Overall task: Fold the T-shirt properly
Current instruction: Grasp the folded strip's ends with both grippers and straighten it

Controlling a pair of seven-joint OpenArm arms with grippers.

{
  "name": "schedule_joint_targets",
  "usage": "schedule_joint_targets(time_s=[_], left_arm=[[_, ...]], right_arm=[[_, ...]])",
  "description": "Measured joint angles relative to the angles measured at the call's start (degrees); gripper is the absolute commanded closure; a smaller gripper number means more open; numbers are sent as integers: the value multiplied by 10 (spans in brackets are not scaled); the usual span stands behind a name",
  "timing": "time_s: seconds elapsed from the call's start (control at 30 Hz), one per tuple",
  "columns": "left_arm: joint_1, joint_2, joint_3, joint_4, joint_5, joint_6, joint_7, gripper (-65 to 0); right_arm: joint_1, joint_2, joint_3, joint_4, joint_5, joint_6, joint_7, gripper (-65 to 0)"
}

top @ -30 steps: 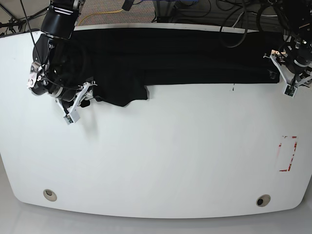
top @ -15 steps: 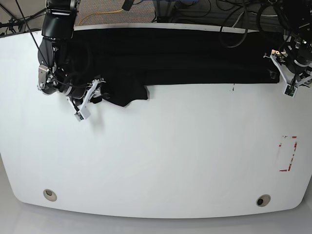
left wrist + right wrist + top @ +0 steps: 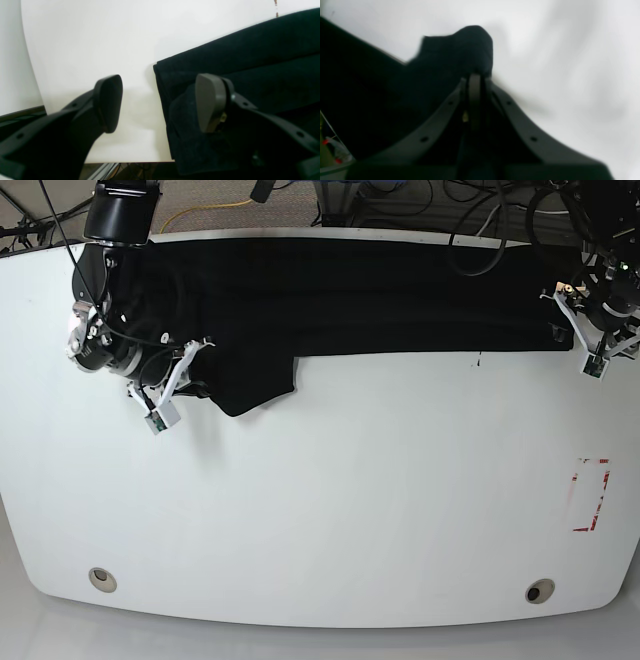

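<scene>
Clearly soft and limp, the shirt (image 3: 340, 295) wants edge grips; our right gripper (image 3: 475, 77) pinches it, our left gripper (image 3: 160, 102) gapes.

The T-shirt (image 3: 330, 295) is seen as soft black cloth, matt throughout, with a fine, slightly fuzzy nap shown in the left wrist view (image 3: 250, 62). The tabletop (image 3: 350, 500) is presented as a smooth white surface with a faint sheen. The left hand (image 3: 160, 102) is formed of dark matt plastic, and its fingertips (image 3: 208, 100) are faced with smooth grey pads of rubbery look.
</scene>
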Motion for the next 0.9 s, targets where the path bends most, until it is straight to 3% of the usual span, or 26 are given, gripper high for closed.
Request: schedule_joint_targets(time_s=[0.23,0.43,0.9], left_arm=[[0,0,0,-4,-1,0,0,-421],[0,0,0,-18,0,0,0,-421],[1,-2,21,-24,0,0,-2,-421]], right_arm=[[-50,-13,19,104,50,0,-53,0],[-125,-10,39,147,117,0,-64,0],[-210,-8,65,184,139,-1,-61,0]])
